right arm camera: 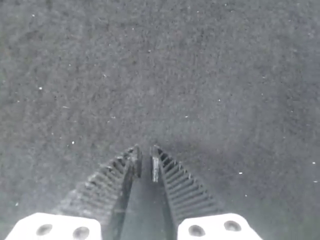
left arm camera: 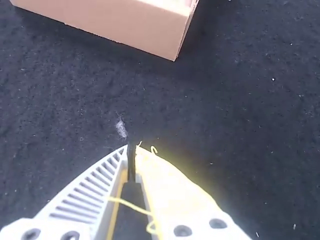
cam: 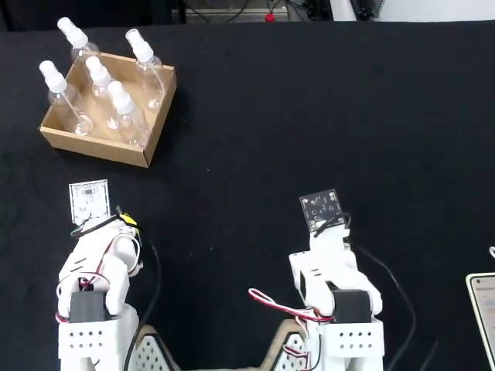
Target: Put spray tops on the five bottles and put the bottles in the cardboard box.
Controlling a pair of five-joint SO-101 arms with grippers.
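I see five clear plastic bottles [cam: 130, 124], each fitted with a white spray top [cam: 75, 32]. They stand close together inside the shallow brown cardboard box [cam: 104, 145] at the far left of the black cloth surface [cam: 309, 116]. My left pincer [left arm camera: 131, 152], white and yellow, is closed and empty near the box's corner. My right pincer [right arm camera: 145, 157] is all but closed on nothing, well apart from the box.

bottles [cam: 128, 116] in cardboard box [cam: 97, 145] | box far left on table [cam: 325, 108] | arms [cam: 97, 270] near edge
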